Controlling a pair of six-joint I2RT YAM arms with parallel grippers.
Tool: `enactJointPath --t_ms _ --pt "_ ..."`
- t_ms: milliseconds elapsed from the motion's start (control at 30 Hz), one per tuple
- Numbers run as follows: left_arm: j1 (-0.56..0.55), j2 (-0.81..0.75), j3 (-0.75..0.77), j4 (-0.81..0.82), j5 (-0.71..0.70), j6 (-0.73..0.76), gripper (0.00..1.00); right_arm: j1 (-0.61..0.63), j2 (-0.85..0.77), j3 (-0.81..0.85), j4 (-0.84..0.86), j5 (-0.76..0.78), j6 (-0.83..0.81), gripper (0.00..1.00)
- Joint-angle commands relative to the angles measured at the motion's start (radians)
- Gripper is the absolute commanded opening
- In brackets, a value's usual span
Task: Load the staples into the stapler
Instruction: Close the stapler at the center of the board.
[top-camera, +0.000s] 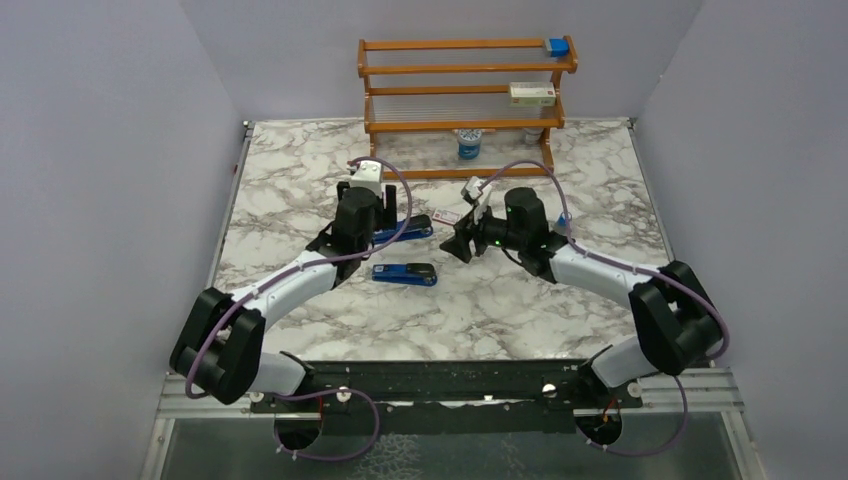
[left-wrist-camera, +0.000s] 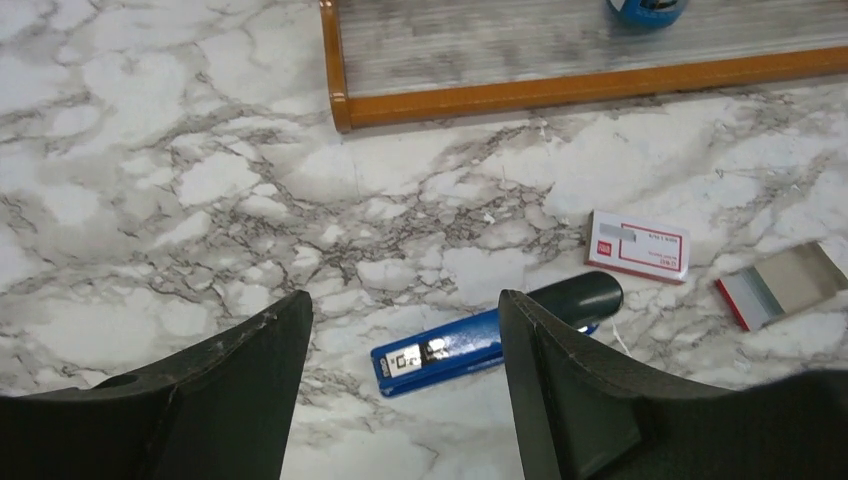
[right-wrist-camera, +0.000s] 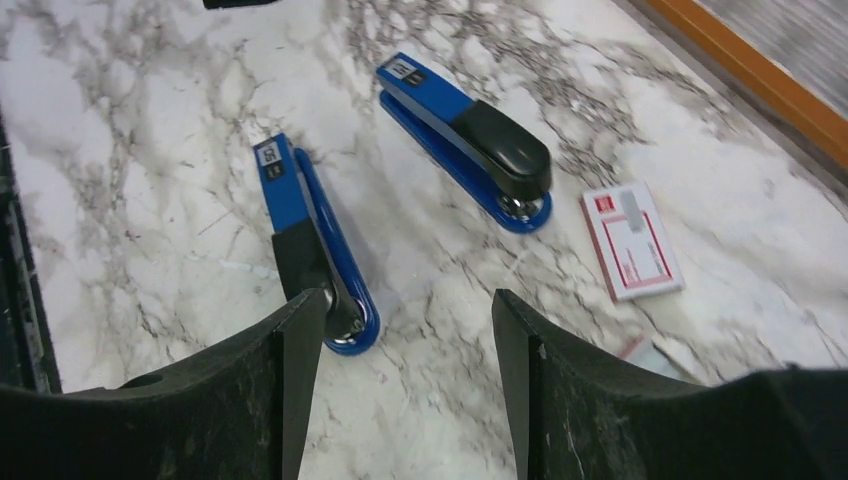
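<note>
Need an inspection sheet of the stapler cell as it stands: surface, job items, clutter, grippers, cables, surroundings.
Surface: marble-pattern tabletop, intact.
Job's things: two blue staplers, both shut, lying flat. The far stapler is below the left gripper; the near stapler lies apart from it. Loose staples not made out.
Clutter: pink-and-white box beside the far stapler; grey tray next to the box.
Grippers: left gripper open, empty; right gripper open, empty.
Cables: purple cable loops along each arm; no snag seen.
Surroundings: wooden rack holding blue block, white box, blue cylinder; plain walls.
</note>
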Motion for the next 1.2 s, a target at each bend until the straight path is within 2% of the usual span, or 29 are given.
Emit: enactJointPath --t_ms 0,100,200,333,467,533,633,767,833,900,1000,1167 --pt "0.035 -0.065 0.025 -0.219 0.223 -0.109 0.71 -0.011 0.142 0.14 -0.146 -0.344 -0.185 0.63" --pt "0.05 -0.088 0.018 -0.278 0.271 -0.124 0.71 -0.004 0.219 0.186 -0.145 -0.416 -0.206 0.61" --pt "0.078 -0.099 0.013 -0.317 0.336 -0.122 0.72 0.028 0.252 0.198 -0.145 -0.421 -0.241 0.64" --pt "0.12 -0.081 0.1 -0.423 0.479 -0.003 0.73 0.04 0.236 0.157 -0.109 -0.423 -0.211 0.64" --pt "0.124 -0.075 0.158 -0.478 0.522 0.241 0.74 0.039 0.109 0.043 -0.001 -0.211 -0.037 0.64" --pt "0.124 -0.075 0.144 -0.486 0.685 0.432 0.74 0.039 0.029 -0.014 0.011 -0.133 0.036 0.65" --pt "0.123 -0.084 0.089 -0.516 0.928 0.695 0.72 0.04 -0.081 -0.097 0.024 -0.104 0.098 0.66" --pt "0.124 -0.099 0.016 -0.537 0.993 0.968 0.69 0.039 -0.188 -0.143 -0.072 -0.112 0.108 0.66" --pt "0.127 -0.084 -0.004 -0.63 1.046 1.128 0.66 0.04 -0.241 -0.163 -0.108 -0.117 0.097 0.66" --pt "0.133 -0.048 0.011 -0.646 1.035 1.146 0.65 0.039 -0.287 -0.177 -0.145 -0.109 0.083 0.67" --pt "0.157 -0.003 0.029 -0.675 1.104 1.163 0.64 0.039 -0.334 -0.189 -0.187 -0.088 0.072 0.67" --pt "0.157 0.062 0.038 -0.685 1.119 1.164 0.63 0.04 -0.383 -0.222 -0.189 -0.066 0.092 0.67"
